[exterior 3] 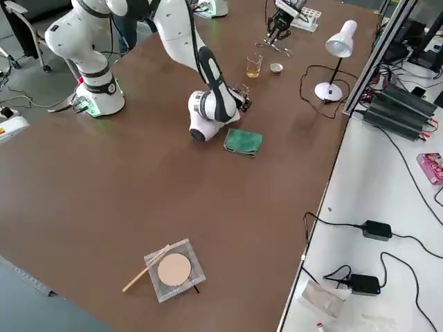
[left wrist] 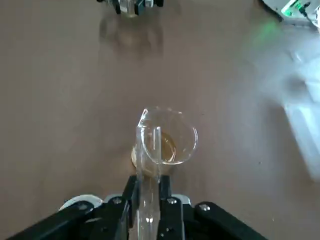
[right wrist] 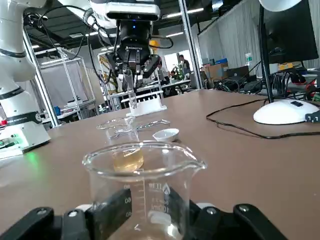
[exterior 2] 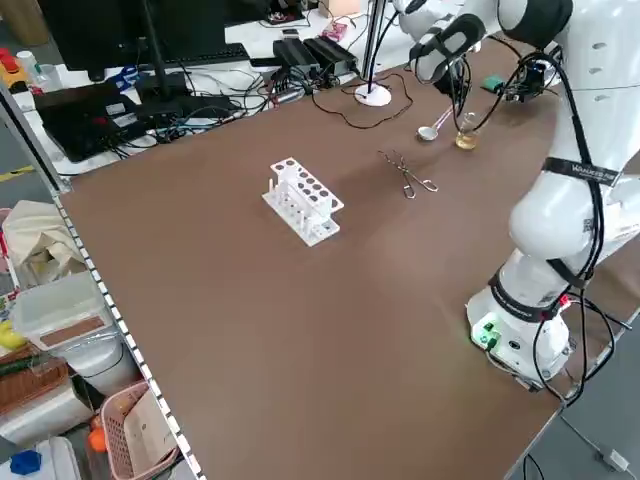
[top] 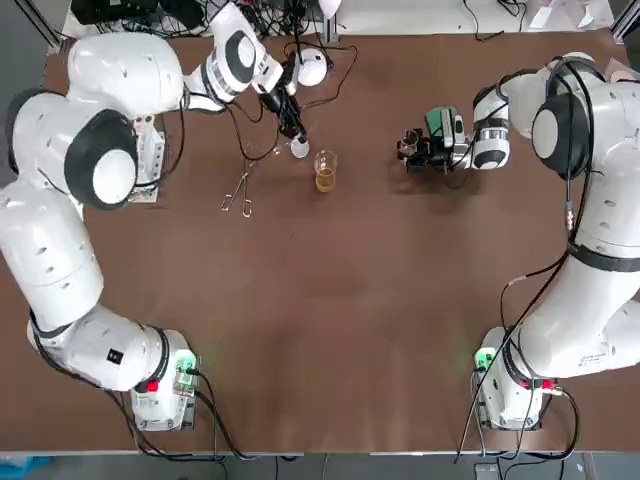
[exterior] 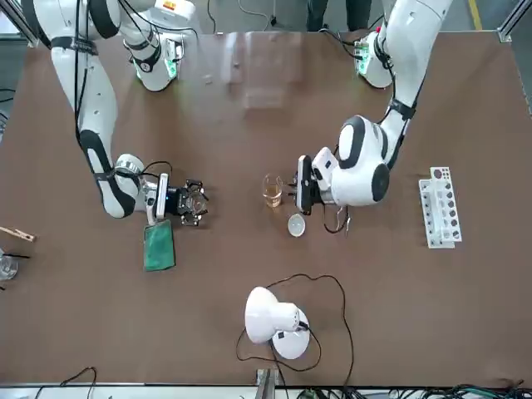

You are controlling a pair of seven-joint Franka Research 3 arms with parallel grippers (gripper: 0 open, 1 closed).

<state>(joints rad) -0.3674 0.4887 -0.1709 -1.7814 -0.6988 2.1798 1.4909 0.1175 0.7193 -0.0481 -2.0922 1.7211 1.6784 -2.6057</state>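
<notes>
- Nearest the lens in the right wrist view: a clear glass beaker [right wrist: 142,185], spouted and empty. It is clasped low down by the right gripper [top: 412,150], fingers closed on either side.
- In the top view this pair sits upper right of centre, low at the brown table [top: 330,320]. Whether the beaker rests on it can't be told.
- A green cloth [top: 440,122] lies just beside that gripper.
- The left gripper [left wrist: 148,192], upper centre of the top view, is clenched on a thin glass test tube [left wrist: 147,165], held upright.
- A small glass beaker with amber liquid [top: 325,172] stands just beside the tube, w/ only a shallow layer in it. The tube tip is near its rim; over the mouth or beside it can't be told.
- A small white dish [top: 299,148] lies close by the left gripper.
- Untouched:
  - metal forceps [top: 240,190], left of the dish
  - a white test-tube rack [exterior: 439,208], right edge of the front view, no tube seen in it
  - a white desk lamp [exterior: 270,320], lower centre of the front view
- Progress, as judged:
  - Done: the tube is out of the rack, gripped and at the amber beaker; the empty beaker is gripped.
  - Left: nothing is seen in the empty beaker, the tube's contents can't be told, and the two beakers are well apart. So approx. an early-to-mid stage.
</notes>
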